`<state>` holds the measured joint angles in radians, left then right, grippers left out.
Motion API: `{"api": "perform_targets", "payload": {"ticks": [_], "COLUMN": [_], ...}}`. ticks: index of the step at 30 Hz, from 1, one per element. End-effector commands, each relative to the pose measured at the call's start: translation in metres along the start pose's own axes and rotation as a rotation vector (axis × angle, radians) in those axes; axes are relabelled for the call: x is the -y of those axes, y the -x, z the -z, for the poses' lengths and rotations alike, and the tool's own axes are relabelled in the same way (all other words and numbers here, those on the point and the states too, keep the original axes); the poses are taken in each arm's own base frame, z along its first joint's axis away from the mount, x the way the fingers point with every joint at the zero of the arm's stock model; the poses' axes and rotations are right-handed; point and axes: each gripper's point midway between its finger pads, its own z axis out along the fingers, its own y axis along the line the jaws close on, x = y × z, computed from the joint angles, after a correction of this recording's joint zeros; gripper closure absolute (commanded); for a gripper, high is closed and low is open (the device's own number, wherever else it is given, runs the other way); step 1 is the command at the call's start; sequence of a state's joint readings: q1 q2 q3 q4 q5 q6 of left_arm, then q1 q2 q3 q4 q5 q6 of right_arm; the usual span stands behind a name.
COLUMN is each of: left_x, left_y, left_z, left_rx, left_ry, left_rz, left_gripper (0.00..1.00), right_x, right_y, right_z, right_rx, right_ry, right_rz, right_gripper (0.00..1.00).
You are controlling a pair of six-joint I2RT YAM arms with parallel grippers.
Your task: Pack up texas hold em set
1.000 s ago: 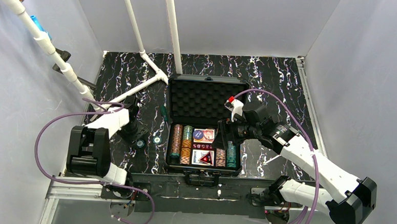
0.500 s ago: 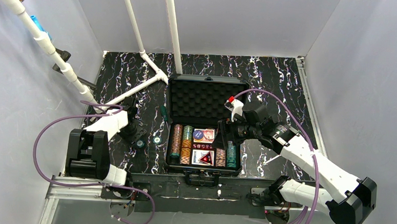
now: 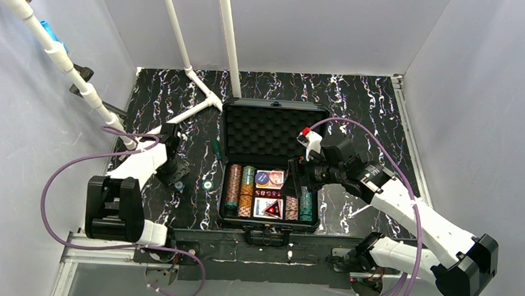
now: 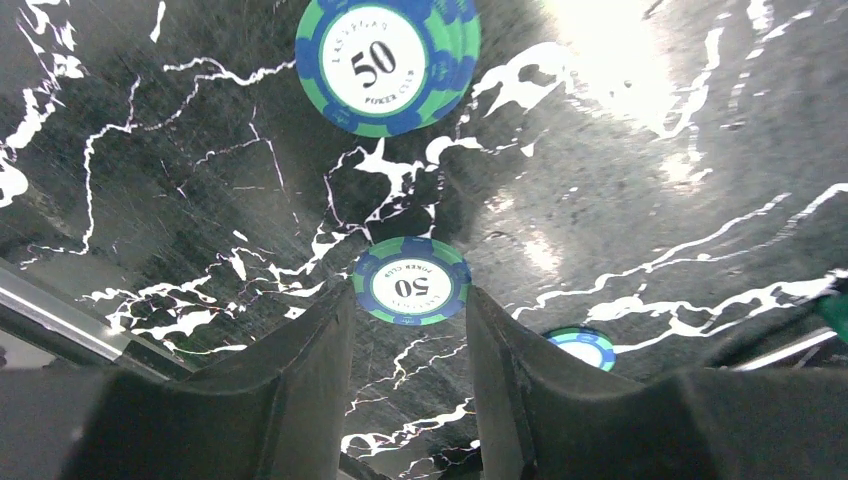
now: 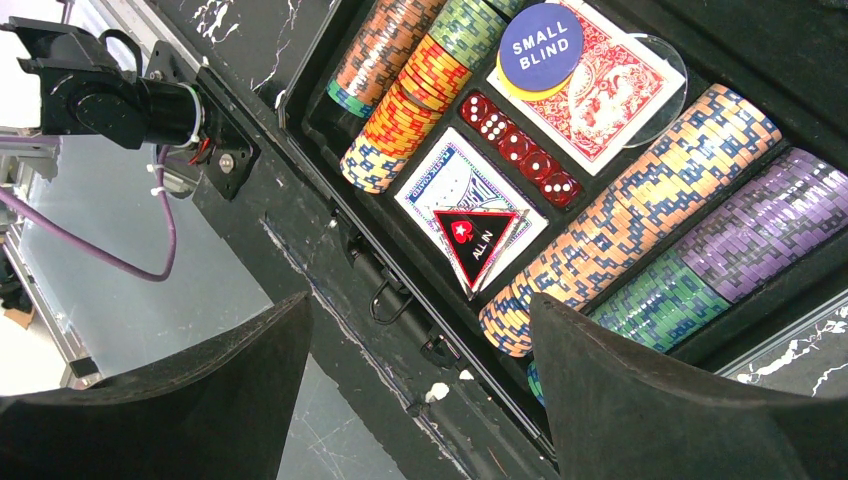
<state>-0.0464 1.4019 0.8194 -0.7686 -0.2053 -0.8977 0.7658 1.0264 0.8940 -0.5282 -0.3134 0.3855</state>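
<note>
The black case [image 3: 230,129] lies open mid-table, its foam lid back. Its tray holds rows of striped chips [image 5: 640,215], card decks [image 5: 605,95], red dice [image 5: 520,150] and the red triangle piece [image 5: 470,240]. My right gripper [image 3: 304,177] hovers open and empty over the tray's right side; in the right wrist view it [image 5: 420,300] frames the case's front edge. My left gripper [image 3: 175,176] holds a chip over the table, left of the case. The green-blue chip [image 4: 411,281] is between its fingertips, a small stack [image 4: 388,60] lies farther on, and another chip [image 4: 581,348] to the right.
A small green-handled tool [image 3: 215,147] lies by the case's left side. One loose chip [image 3: 208,184] lies between my left gripper and the case. White pipes [image 3: 202,90] cross the table's back left. The case handle [image 5: 385,300] faces the metal rail [image 3: 268,253].
My left arm has drawn back and to the left, away from the case. The right arm has not moved.
</note>
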Motion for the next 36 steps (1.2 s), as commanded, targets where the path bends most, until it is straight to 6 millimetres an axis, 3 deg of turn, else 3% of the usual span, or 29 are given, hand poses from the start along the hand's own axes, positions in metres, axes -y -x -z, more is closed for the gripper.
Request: {"api": "perform_targets", "payload": {"ticks": [1,5,14,28,36], "left_x": [-0.005,-0.011,-0.020,-0.002,-0.009], "left_y": [0.021,0.035,0.069,0.081,0.075], "left_z": [0.019,0.019,0.001,-0.013,-0.011], "left_rx": [0.072,0.073,0.056,0.002,-0.008], "left_ry": [0.011,0.020,0.025,0.003,0.018], "left_rz": [-0.009,0.020,0.044,0.038,0.038], "left_gripper": [0.71,0.71,0.71,0.70,0.58], "right_x": [-0.007,-0.006,-0.005,-0.004,-0.004], "right_y": [0.015,0.015,0.013,0.012,0.012], "right_z": [0.007,0.007,0.007,0.005,0.004], "right_rx": [0.048,0.049,0.048,0.041,0.039], "right_ry": [0.014,0.011,0.005,0.003,0.005], "right_rz": [0.035,0.034,0.031,0.022,0.022], "right_gripper": [0.14,0.14,0.14,0.14,0.14]}}
